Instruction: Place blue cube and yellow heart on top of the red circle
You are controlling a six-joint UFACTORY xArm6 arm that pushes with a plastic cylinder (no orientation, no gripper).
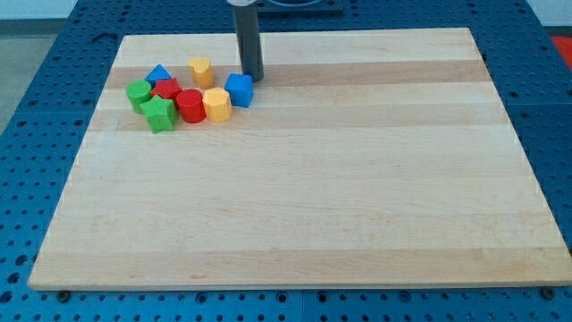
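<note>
Blue cube [239,89] sits in the upper left part of the wooden tabletop [304,197], at the right-hand end of a tight cluster of blocks. Just to its left, touching or nearly so, a yellow block [216,105], roughly hexagonal from this angle. Left of that, touching it, the red circle [189,105], a short red cylinder.

Yellow heart [199,71] stands apart toward the view's top, above the red circle and up-left of the blue cube, with a small gap to the rest. Its heart outline is hard to confirm at this size.

My tip [254,78] is on the tabletop just beside the blue cube, at its upper right corner; whether it touches cannot be told. The dark rod rises straight up and out of the view's top. No fingers on this arm, only the rod, so nothing spread or pinched.

Rest of the cluster, going left: a red block [166,88], shape unclear, behind the red circle; a blue triangle [159,73] above it; a green star [160,114] at the lower left; a second green block [138,93] at the far left, shape unclear.

Tabletop rests on a blue perforated bench [36,179].
</note>
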